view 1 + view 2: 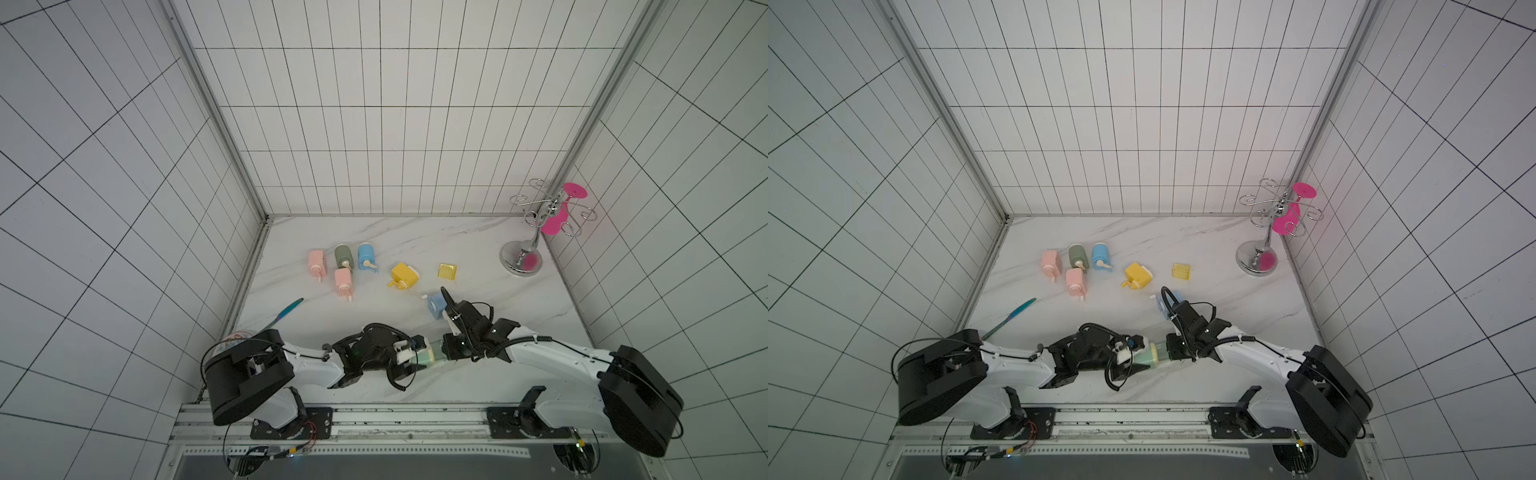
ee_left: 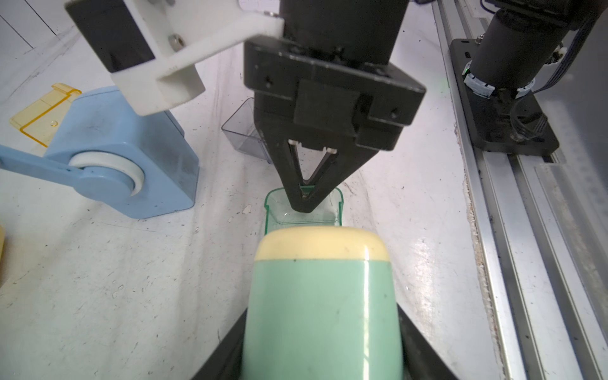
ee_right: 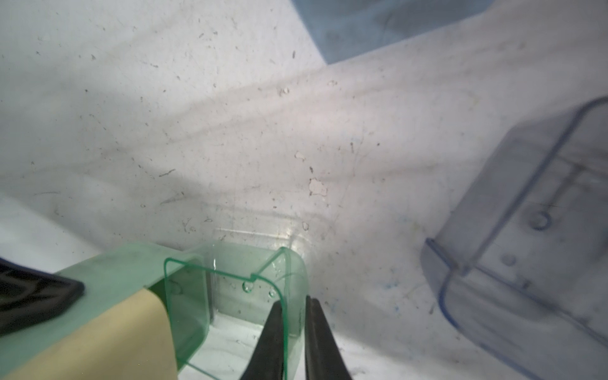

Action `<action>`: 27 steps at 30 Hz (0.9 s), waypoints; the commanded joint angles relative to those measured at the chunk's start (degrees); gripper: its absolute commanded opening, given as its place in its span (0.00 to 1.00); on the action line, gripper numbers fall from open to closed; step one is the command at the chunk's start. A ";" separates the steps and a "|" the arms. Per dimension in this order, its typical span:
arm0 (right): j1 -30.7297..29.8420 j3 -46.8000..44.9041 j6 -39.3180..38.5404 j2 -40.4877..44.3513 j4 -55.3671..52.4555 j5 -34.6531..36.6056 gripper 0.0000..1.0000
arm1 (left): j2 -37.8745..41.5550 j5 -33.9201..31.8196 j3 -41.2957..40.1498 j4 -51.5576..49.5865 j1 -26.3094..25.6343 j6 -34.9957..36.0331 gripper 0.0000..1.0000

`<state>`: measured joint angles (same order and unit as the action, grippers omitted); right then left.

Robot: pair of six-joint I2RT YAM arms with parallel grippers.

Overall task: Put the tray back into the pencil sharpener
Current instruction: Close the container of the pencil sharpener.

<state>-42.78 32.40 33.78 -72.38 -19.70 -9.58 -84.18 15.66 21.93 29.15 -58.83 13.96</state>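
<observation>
clear green tray (image 3: 230, 279) partway inside mint sharpener (image 2: 322, 296).

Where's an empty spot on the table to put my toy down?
Bare marble lies between the yellow tray and the rack base, and along the back wall behind the sharpener cluster. It's crowded in front, around the green sharpener and the nearer blue sharpener.

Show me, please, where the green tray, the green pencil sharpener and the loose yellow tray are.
green tray (image 3: 230, 289): right wrist view, its clear inner wall.
green pencil sharpener (image 2: 322, 312): left wrist view, its green body.
yellow tray (image 1: 447, 271): a top view, its middle.
</observation>
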 commanded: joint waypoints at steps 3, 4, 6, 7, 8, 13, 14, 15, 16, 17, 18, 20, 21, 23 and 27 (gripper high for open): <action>-0.41 0.60 1.45 0.92 1.79 -2.33 0.13 | -1.03 1.38 -0.10 1.72 -0.05 0.77 0.00; -0.39 0.64 1.10 0.97 1.80 -2.50 0.11 | -1.15 1.09 -0.05 1.79 -0.06 0.82 0.00; -0.37 0.77 -0.03 1.25 0.98 -2.19 0.09 | -1.16 0.56 -0.08 1.78 -0.01 0.88 0.00; -0.35 1.03 -0.65 1.50 -0.12 -1.29 0.08 | -1.01 0.34 -0.14 1.73 -0.03 0.89 0.00; -0.42 1.33 -1.48 1.81 -1.53 -0.38 0.08 | -0.86 0.21 -0.21 1.58 -0.01 1.04 0.00; -0.42 2.57 -4.84 3.12 -7.12 2.64 0.06 | 0.29 -0.11 -0.34 0.57 -0.01 1.65 0.00; -0.60 2.74 -5.23 3.19 -7.89 2.73 0.06 | 0.36 0.02 -0.31 0.40 0.02 1.86 0.00; -0.86 2.90 -5.51 3.21 -8.42 2.86 0.06 | 0.42 0.14 -0.34 0.42 0.02 1.95 0.00; -1.43 3.08 -5.74 3.16 -8.75 3.03 0.06 | 0.38 0.34 -0.28 0.50 -0.04 2.12 0.00; -2.04 3.23 -5.87 2.97 -9.02 3.15 0.06 | 0.29 0.49 -0.17 0.52 -0.01 2.13 0.00; -2.54 3.42 -5.74 2.70 -9.11 3.14 0.06 | 0.12 0.59 -0.13 0.56 -0.04 2.14 0.00; -3.63 3.93 -5.33 1.68 -8.96 3.25 0.06 | -0.31 1.08 0.20 0.73 0.00 2.13 0.00; -3.99 4.09 -5.16 1.36 -8.72 3.30 0.06 | -0.52 1.31 0.29 0.82 0.01 2.18 0.00; -4.71 4.46 -4.67 0.43 -8.14 3.52 0.06 | -0.91 1.52 0.48 1.08 0.01 2.06 0.00; -4.88 4.61 -2.40 0.18 -8.07 6.30 0.13 | -0.45 2.44 0.40 1.43 0.02 1.83 0.00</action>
<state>-46.59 34.28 30.00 -72.23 -28.08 -4.36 -84.29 16.23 21.93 29.39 -58.76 14.66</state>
